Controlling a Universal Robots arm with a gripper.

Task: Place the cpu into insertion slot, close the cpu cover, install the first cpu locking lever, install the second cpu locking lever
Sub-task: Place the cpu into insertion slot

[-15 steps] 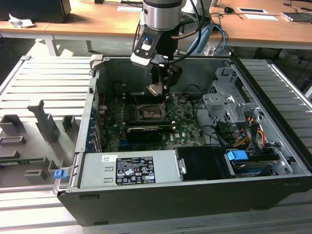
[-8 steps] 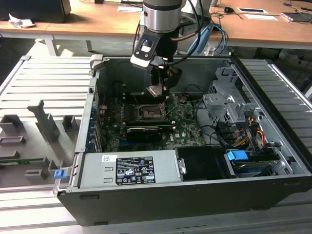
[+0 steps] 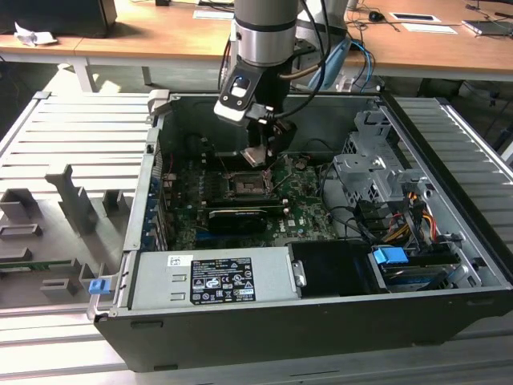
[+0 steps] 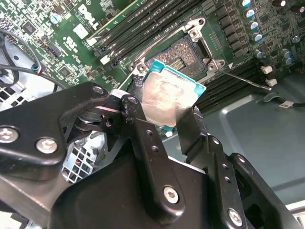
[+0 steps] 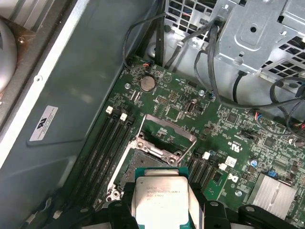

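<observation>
Pale wooden benches (image 3: 160, 40) run along the back. In front of them a ribbed grey metal bench (image 3: 72, 128) carries an open dark-grey computer case (image 3: 321, 337). We see the silver-and-grey robot arm (image 3: 264, 32) standing almost upright over the case. Its wrist is bent a little, so the black pincer (image 3: 256, 154) points down at the green circuit board (image 3: 304, 216).

The pincer is clenched on the cpu (image 4: 167, 95), a small flat square chip with a silvery-grey metal face. In both wrist views we see a black finger (image 4: 143, 133) pressed against each of two opposite edges. The chip hangs tilted just above the insertion slot (image 5: 143, 164), the square dark socket with a metal rim, and does not touch it.

On one edge of the socket, the cpu cover (image 5: 170, 127) stands swung up and open. It is a thin silvery metal frame with a square window. In the exterior view we also see a long black card (image 3: 236, 218) lying on the board near the socket.
</observation>
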